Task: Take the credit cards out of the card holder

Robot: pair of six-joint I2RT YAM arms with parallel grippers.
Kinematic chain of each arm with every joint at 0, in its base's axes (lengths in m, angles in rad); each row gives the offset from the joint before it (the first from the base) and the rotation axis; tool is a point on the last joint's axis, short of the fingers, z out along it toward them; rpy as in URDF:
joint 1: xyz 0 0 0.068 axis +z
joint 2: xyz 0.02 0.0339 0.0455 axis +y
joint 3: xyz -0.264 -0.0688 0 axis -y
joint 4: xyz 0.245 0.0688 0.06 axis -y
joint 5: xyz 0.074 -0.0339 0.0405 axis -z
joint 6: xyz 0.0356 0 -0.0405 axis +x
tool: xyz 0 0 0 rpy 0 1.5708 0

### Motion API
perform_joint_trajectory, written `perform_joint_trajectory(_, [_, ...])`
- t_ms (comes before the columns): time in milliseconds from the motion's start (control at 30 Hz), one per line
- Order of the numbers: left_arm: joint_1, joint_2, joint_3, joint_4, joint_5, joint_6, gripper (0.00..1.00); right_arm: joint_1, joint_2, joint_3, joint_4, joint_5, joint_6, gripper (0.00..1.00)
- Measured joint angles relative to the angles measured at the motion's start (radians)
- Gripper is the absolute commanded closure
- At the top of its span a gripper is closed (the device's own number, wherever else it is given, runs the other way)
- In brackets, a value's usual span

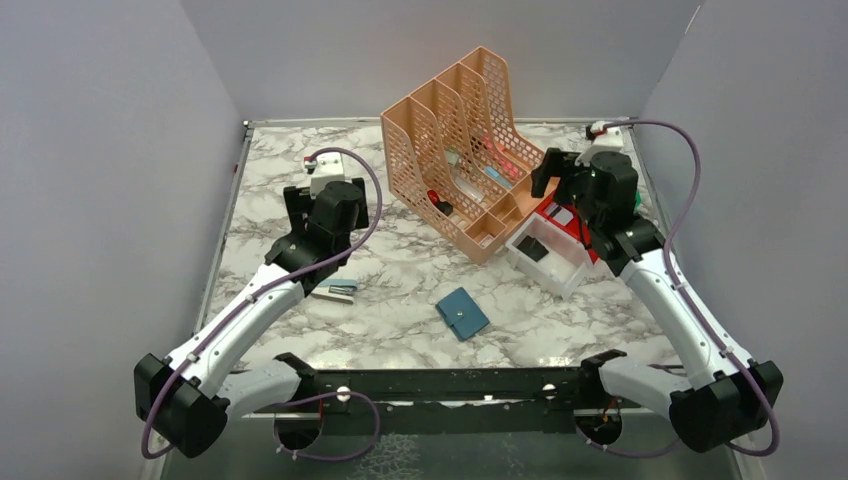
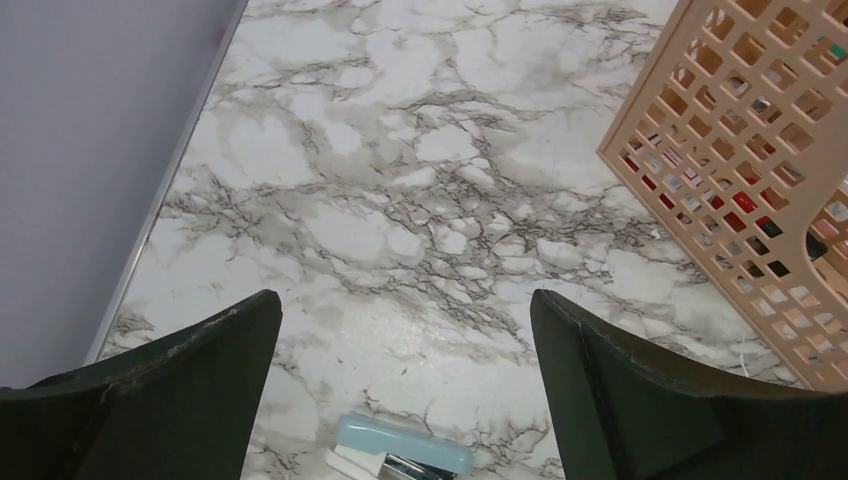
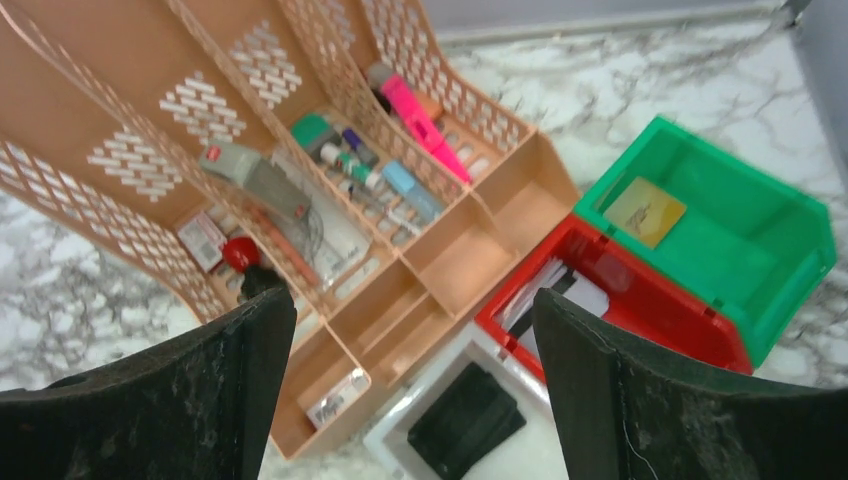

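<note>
Lying shut on the marble table (image 1: pixel 400 330), the teal card holder (image 1: pixel 462 313) sits near the front edge, roughly midway between the 2 arms, its snap tab fastened as far as the top view shows. No credit cards show, since the fold hides the pockets. Nothing touches it. A pale blue stapler (image 1: pixel 335 291) lies to its left, apart from it. The white bin (image 1: pixel 560 275) stands to its right rear, with the red bin (image 3: pixel 660 310), the green bin (image 3: pixel 800 260) and the peach organizer (image 1: pixel 450 150) beyond. A tan card-like piece (image 3: pixel 645 212) lies in the green bin; whether it is 1 of the task's cards I cannot tell. The left jaws, wide with nothing between them, hang over bare table by the stapler, well apart from the holder. The right jaws, also wide and empty, hover above the bins and the organizer's front trays, likewise well apart from it. I judge the task to be at its opening step: reaching for the holder, with nothing unsnapped and no card drawn. The next move probably calls for 1 arm to come down and pin or grip 1 half while the other works the tab loose and folds it open. The holder is thin and flat on a slick table, so a grasp at its edge could slide it rather than lift it.
</note>
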Motion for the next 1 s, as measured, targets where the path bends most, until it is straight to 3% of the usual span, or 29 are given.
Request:
perform_joint_trajectory(233, [0.132,-0.031,-0.065,0.040,0.118,0.001,0.01,-0.053,-0.066,-0.208,0.002,-0.171,0.073,0.03])
perform_joint_trajectory(467, [0.256,-0.097,-0.164,0.063,0.285,-0.045,0.01,-0.103,-0.063,-0.389,0.037,-0.412,0.178,0.08])
perform_joint_trajectory(700, [0.337,-0.147,-0.220,0.071,0.449,-0.089,0.01,-0.071,0.064,-0.379,0.013,-0.562,0.190,0.09])
perform_joint_trajectory(1000, [0.376,-0.242,-0.257,0.087,0.540,-0.074,0.01,0.163,0.255,-0.212,-0.009,-0.542,0.185,0.12])
